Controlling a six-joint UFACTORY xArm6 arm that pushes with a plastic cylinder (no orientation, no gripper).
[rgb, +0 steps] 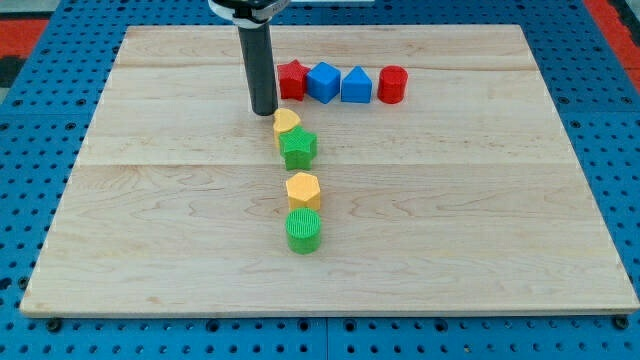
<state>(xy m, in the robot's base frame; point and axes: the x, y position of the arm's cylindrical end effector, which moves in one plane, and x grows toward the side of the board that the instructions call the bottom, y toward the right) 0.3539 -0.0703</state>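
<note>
End effector: a plain dark rod, no jaws to open or close, so it grasps nothing. My tip (264, 112) sits on the wooden surface (480, 230), in the upper middle of the board.

Contact: my tip stands just beside the yellow block (286, 124), which lies at about 4 o'clock from it. Whether the two actually touch cannot be told; any gap is very slight. The red star block (291, 79) is near the rod at roughly 1 o'clock from my tip, just right of the rod's side.

Arm pose: the rod (259, 65) drops nearly vertical from the view's top, where a white and black mount (243, 9) is cut off by the frame edge.

Blocks about my tip:
- A row runs toward 3 o'clock from the red star block: blue cube-like block (322, 82), blue house-shaped block (356, 86), red cylinder (392, 85). Neighbours touch or nearly touch.
- A column runs toward 6 o'clock from the yellow block: green star block (298, 148) touching it, then a gap, then yellow hexagonal block (302, 189) with green cylinder (303, 231) right against its lower side.

The surface rests on a blue pegboard (30, 180).
</note>
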